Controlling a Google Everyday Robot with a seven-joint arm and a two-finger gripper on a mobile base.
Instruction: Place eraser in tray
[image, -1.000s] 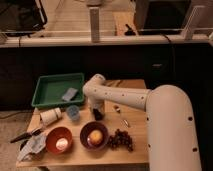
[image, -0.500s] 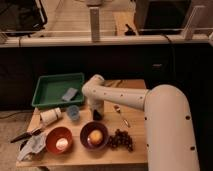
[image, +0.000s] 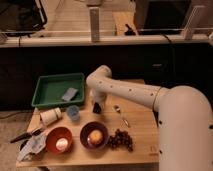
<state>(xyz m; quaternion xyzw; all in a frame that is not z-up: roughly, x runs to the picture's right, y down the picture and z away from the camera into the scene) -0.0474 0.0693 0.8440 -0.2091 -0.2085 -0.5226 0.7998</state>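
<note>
Note the white arm (image: 145, 94) reaching in from the right over the wooden table (image: 142, 127). Find the green tray (image: 52, 89) at back left, holding only a grey-blue block (image: 70, 93); no eraser inside yet. Find the gripper (image: 97, 106) pointing down just right of the tray, low over the wood; cannot tell whether open or closed. See a small dark shape at its tip, probably the eraser (image: 97, 109); cannot tell if gripped. Judge the task unfinished, with the carry over the tray's wall and the release left to do.
</note>
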